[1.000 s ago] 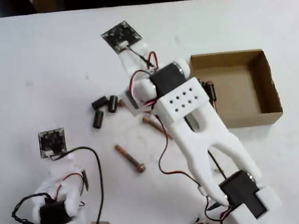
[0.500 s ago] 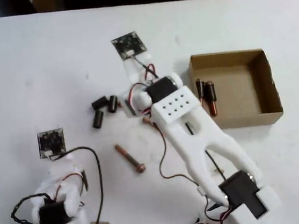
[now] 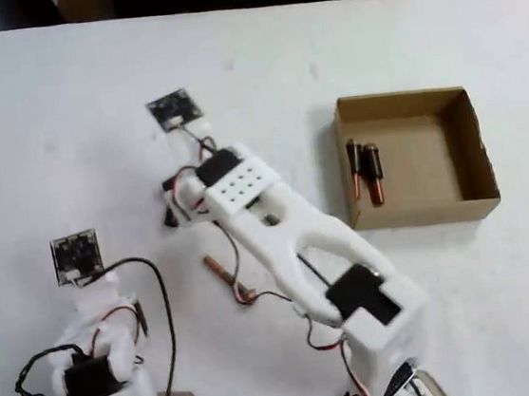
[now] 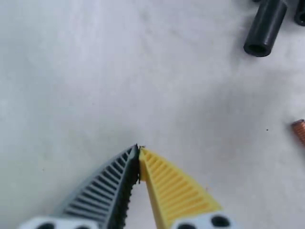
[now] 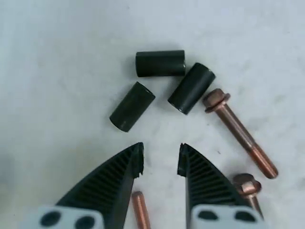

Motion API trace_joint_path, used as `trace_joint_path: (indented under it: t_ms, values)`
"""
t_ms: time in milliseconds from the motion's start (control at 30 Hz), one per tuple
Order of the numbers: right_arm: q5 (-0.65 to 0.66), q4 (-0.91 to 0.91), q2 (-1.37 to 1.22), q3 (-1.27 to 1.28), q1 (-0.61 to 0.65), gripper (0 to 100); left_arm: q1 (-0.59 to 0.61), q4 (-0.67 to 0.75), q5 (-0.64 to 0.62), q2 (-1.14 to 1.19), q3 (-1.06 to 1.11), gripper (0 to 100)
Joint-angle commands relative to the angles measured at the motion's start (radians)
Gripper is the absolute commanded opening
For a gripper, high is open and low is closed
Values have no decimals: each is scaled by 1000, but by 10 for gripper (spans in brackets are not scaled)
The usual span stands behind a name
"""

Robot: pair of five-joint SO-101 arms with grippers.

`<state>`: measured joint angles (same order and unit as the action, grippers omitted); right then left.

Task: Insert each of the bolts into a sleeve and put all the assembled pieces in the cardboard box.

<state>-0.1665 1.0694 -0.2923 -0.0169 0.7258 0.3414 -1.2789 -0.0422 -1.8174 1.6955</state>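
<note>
White surface (image 3: 62, 97) carries all parts. You see the right pincer (image 5: 160, 160), fingers apart, just beside three black cylindrical sleeves (image 5: 160, 63) and loose copper bolts (image 5: 240, 133). The left pincer (image 4: 138, 151) is closed, holding nothing. Two copper-and-dark pieces (image 3: 367, 172) lie inside the brown cardboard box (image 3: 422, 156).

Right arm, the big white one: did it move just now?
Yes. The right arm swung left, away from the cardboard box, over the black sleeves.

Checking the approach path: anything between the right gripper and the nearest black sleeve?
Nothing. The right wrist view shows bare table between the open right gripper and the nearest sleeve; a bolt lies off to one side.
</note>
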Motion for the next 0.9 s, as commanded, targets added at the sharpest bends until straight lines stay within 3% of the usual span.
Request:
trace_joint_path:
  t_ms: [0, 433, 867]
  values:
    - [-37, -15, -87, -143, 16, 105, 12, -5, 9, -10, -3, 23]
    - [-29, -12, -260, -347, 8, 105, 12, -5, 9, -10, -3, 23]
    - [-26, -13, -335, -420, -79, 105, 12, -5, 9, -10, -3, 23]
